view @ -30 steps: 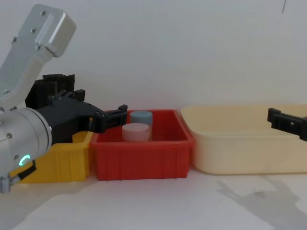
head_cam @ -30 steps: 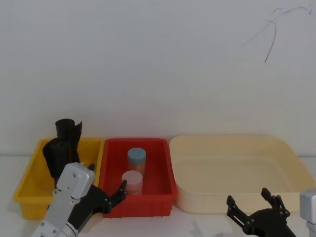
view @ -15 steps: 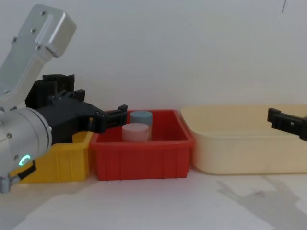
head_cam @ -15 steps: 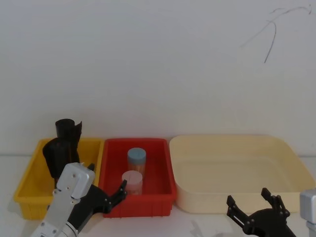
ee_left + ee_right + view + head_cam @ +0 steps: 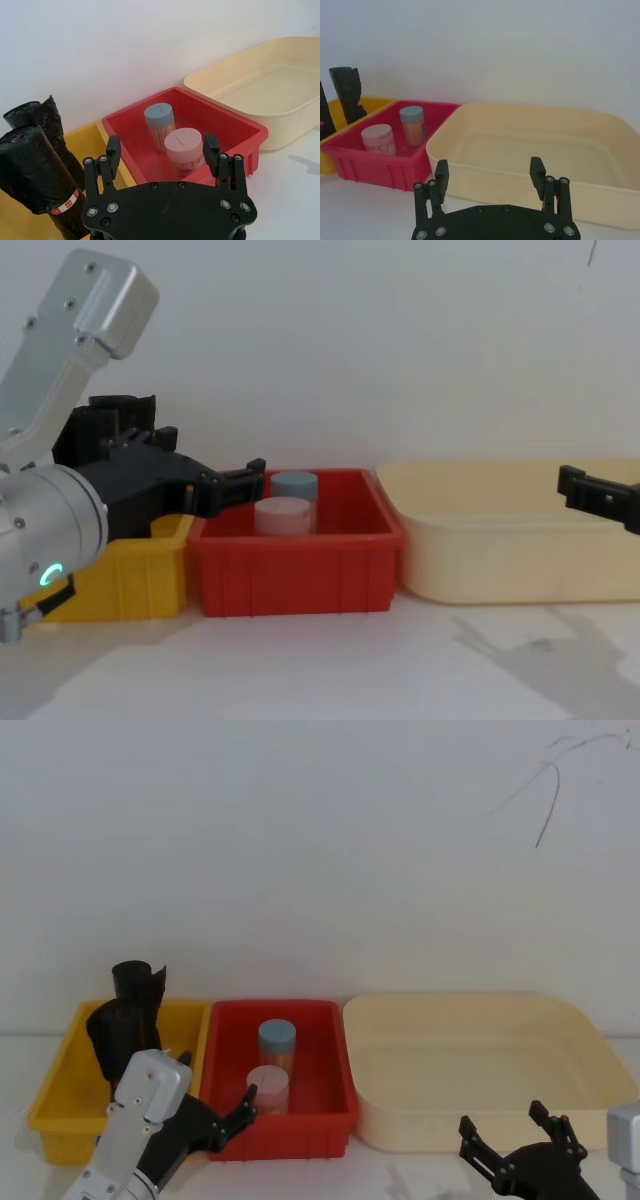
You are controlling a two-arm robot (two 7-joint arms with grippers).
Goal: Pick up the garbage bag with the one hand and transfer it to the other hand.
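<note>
two black rolls stand in the yellow bin (image 5: pixel 58 1092), to the left of my left pincer (image 5: pixel 162 150) and beyond it. the nearer roll, glossy with a small red-and-white label low down, is the garbage bag (image 5: pixel 31 167). it stands upright, right against the ragged-topped roll (image 5: pixel 44 116) behind it. that pincer is spread wide and holds nothing, and its tips point over the red bin (image 5: pixel 235 126) toward the two jars (image 5: pixel 184 152), not at the bag. i'd call this the approach, with the pick not yet begun. next i'd need to swing the pincer left and forward, put a finger on each side of the bag, then close. the bag's top rises above the yellow rim, so there's room to grip above the wall. the second roll crowds the far side, and the red wall sits just below the tips. further right, the space over the cream tray (image 5: pixel 480 1006) looks free for the handover. my right pincer (image 5: pixel 489 171) is also spread and empty. it sits low before the tray's near rim, well apart from the left.
</note>
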